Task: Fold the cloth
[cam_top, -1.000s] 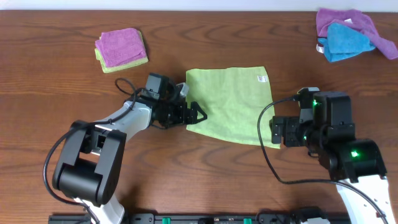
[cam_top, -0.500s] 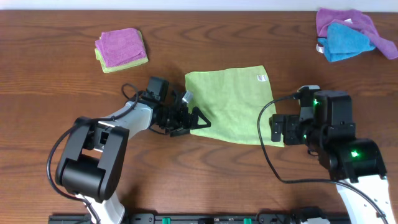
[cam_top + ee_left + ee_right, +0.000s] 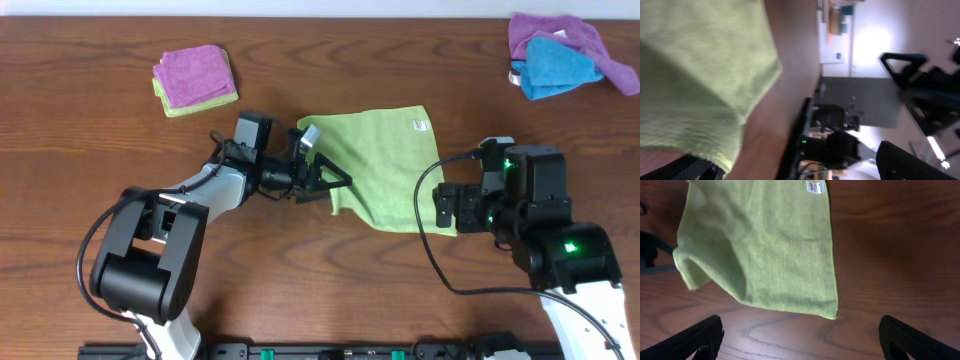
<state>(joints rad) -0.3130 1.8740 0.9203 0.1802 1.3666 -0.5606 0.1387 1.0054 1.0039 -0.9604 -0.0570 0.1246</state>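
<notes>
The lime-green cloth (image 3: 385, 165) lies spread in the middle of the table, its white tag (image 3: 421, 126) near the far right corner. Its near left corner is pushed inward and raised over my left gripper (image 3: 335, 187), which stands open with one finger under the fabric. In the left wrist view the cloth (image 3: 695, 75) drapes over the left finger (image 3: 685, 170), and the gripper (image 3: 797, 167) holds nothing between its fingers. My right gripper (image 3: 440, 212) is open just off the cloth's near right corner. The right wrist view shows the cloth (image 3: 770, 250) and tag (image 3: 815, 186) ahead of the gripper (image 3: 802, 340).
A folded purple cloth on a pale green one (image 3: 195, 80) sits at the far left. A purple cloth and a bright blue cloth (image 3: 565, 55) lie heaped at the far right corner. A black cable (image 3: 430, 250) loops beside the right arm.
My left gripper has slid right and slightly away, into the cloth's near left corner, pushing that corner inward and lifting it. The right arm has not moved.
</notes>
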